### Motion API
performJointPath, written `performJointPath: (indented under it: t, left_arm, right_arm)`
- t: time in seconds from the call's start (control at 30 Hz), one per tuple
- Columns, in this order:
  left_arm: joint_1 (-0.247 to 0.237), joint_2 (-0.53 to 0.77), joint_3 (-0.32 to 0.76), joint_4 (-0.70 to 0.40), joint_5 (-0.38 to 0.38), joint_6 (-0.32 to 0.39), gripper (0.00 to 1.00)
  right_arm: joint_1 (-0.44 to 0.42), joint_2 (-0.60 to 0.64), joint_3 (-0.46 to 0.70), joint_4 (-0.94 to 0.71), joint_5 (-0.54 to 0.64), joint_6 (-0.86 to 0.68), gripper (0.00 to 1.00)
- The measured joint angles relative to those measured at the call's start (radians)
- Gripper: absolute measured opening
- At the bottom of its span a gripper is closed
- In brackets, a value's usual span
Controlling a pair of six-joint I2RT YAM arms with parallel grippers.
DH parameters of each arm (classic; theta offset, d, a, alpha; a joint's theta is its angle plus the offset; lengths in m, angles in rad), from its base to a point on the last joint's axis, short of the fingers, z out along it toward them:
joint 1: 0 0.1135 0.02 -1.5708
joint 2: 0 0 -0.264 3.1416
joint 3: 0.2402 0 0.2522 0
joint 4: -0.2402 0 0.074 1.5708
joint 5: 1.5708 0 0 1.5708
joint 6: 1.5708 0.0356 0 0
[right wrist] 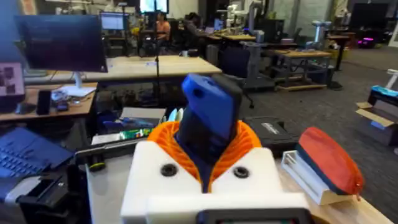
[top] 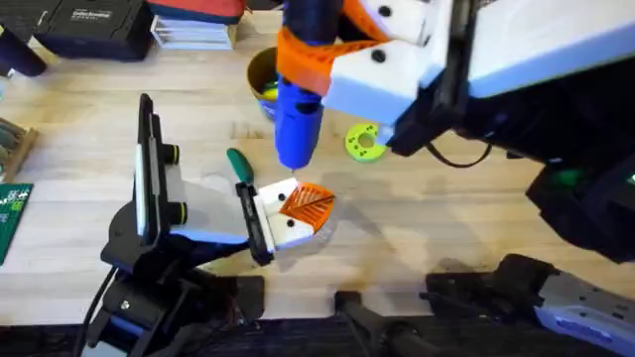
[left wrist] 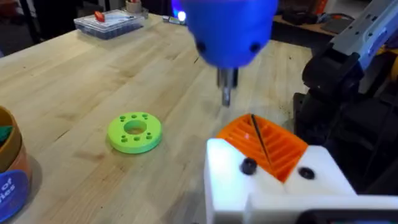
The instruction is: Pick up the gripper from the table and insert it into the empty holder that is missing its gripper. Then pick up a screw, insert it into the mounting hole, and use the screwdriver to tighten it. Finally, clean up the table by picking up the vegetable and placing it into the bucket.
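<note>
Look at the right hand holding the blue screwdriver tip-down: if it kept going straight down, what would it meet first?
Probably the left hand: the screwdriver tip hovers just above its orange pads, though exact depth is unclear.

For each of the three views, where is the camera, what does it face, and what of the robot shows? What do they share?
Overhead: above the arm bases, looking down and forward at the table; both arms show, the right hand holding the screwdriver.
Left wrist: behind the left hand, facing across the tabletop toward the lime-green disc and bucket.
Right wrist: behind the right hand, facing out into the room.
Shared: the blue screwdriver appears in all three.
</note>
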Motion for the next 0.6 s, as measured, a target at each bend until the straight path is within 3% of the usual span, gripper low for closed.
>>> performJointPath:
  t: [0.27,0.6]
  left_arm:
    - [0.000,0.000,0.000,0.000,0.000,0.000,0.007]
    - [0.000,0.000,0.000,0.000,0.000,0.000,0.007]
  right_arm:
    - [0.031,0.058,0.000,0.019,-0.093,-0.082,0.032]
    - [0.067,0.057,0.000,0.029,-0.126,-0.123,0.032]
